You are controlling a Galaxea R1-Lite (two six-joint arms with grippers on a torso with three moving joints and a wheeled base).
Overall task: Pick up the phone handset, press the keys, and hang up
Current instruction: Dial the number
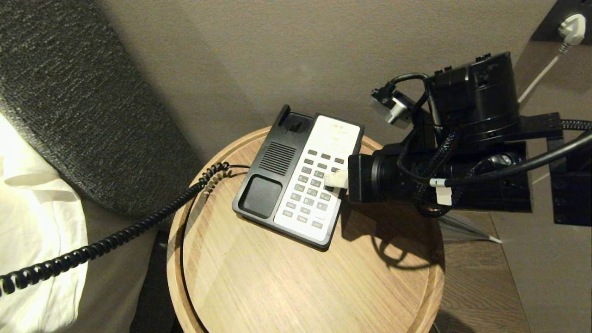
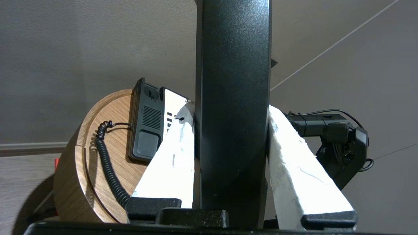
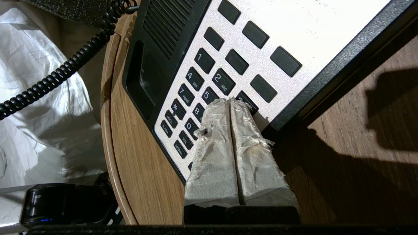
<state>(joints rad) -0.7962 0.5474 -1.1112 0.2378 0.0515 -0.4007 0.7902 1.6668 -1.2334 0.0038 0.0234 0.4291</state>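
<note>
The round, rimmed wooden table [image 1: 286, 286] carries the black-and-white plastic phone base [image 1: 296, 185], which sits toward the table's 12 o'clock edge. Its keypad shows digits 1, 2, 4, 5, 8, 0 and a star; small letters read ABC, GHI and PQRS, and the lower keys read HOLD, FLASH, VOL and REDIAL. The cradle on its black side lies bare, with a speaker grille in it.

The right hand [image 1: 334, 179] comes in from 3 o'clock, its two white-wrapped fingers [image 3: 228, 143] pressed together with nothing between them, tips resting on the keypad beside the 5 key.

A black coiled cord [image 1: 115, 238] runs from the base's 9 o'clock side, off the table edge toward 8 o'clock, past the white bedding [image 1: 37, 222].

The long, slim black plastic phone handset [image 2: 232, 107] stands upright off the table, clamped between the left hand [image 2: 232, 111]'s white-wrapped fingers [image 2: 173, 156]; only the left wrist view shows it.
</note>
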